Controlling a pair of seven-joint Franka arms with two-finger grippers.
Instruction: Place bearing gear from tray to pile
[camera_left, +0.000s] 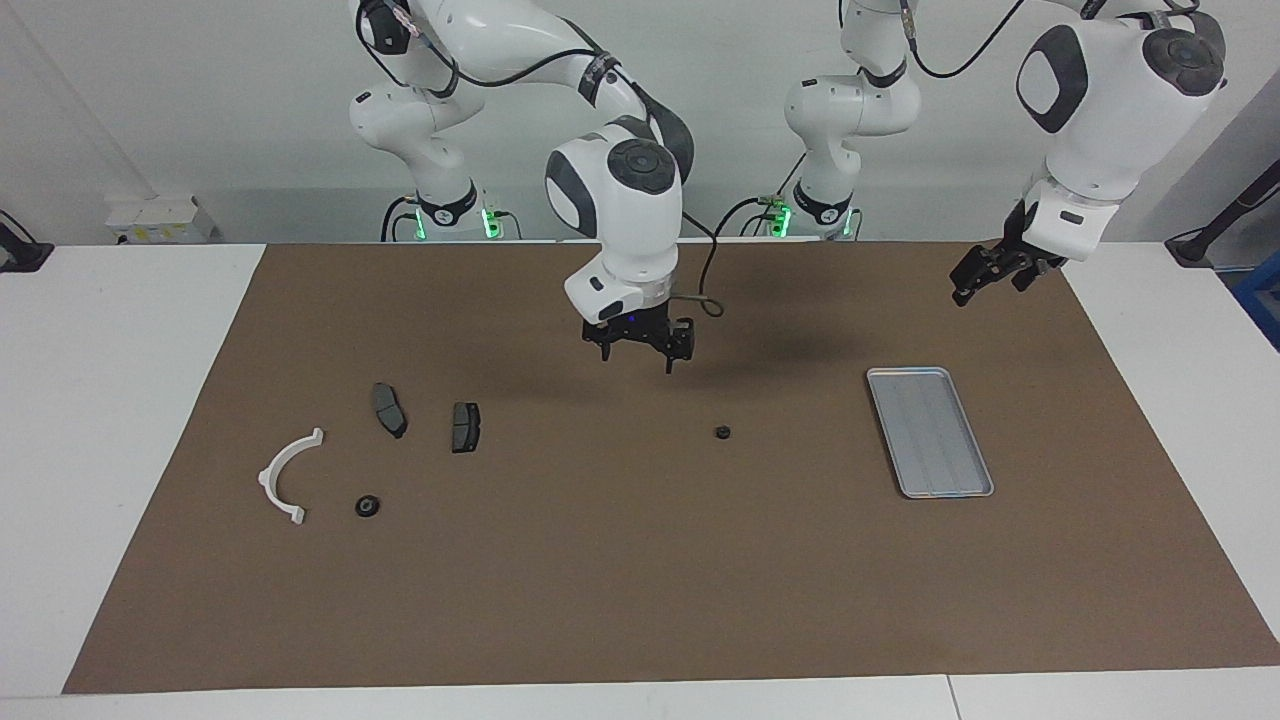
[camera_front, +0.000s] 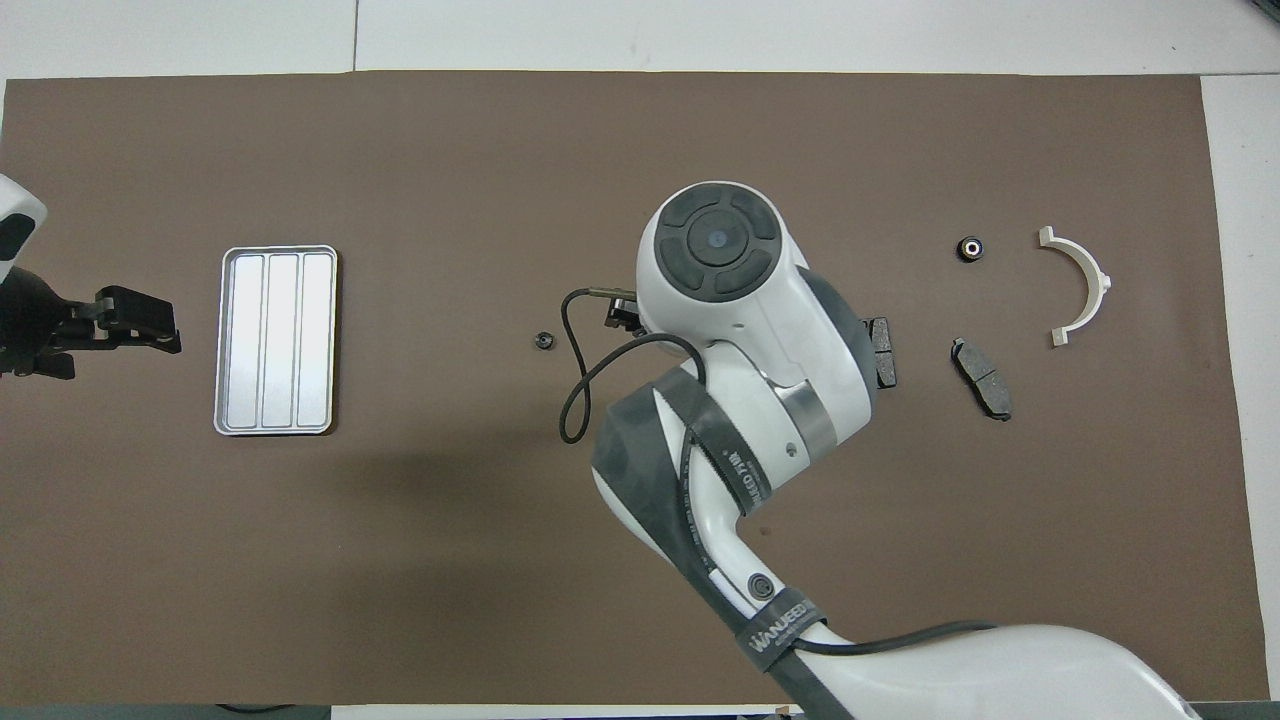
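Observation:
The silver tray (camera_left: 930, 432) (camera_front: 275, 340) lies toward the left arm's end of the table with nothing in it. One small black bearing gear (camera_left: 720, 432) (camera_front: 543, 341) sits on the mat between tray and pile. A second gear (camera_left: 367, 506) (camera_front: 969, 248) rests in the pile, beside the white half-ring bracket (camera_left: 288, 475) (camera_front: 1082, 288) and two dark brake pads (camera_left: 388, 408) (camera_left: 465, 426). My right gripper (camera_left: 637, 360) hangs open and holds nothing, over bare mat between the pads and the lone gear. My left gripper (camera_left: 965, 290) (camera_front: 170, 330) waits open above the mat's edge beside the tray.
A brown mat (camera_left: 640, 600) covers the table, with white tabletop around it. In the overhead view the right arm's wrist (camera_front: 720, 300) hides its own gripper and part of one brake pad (camera_front: 882, 350).

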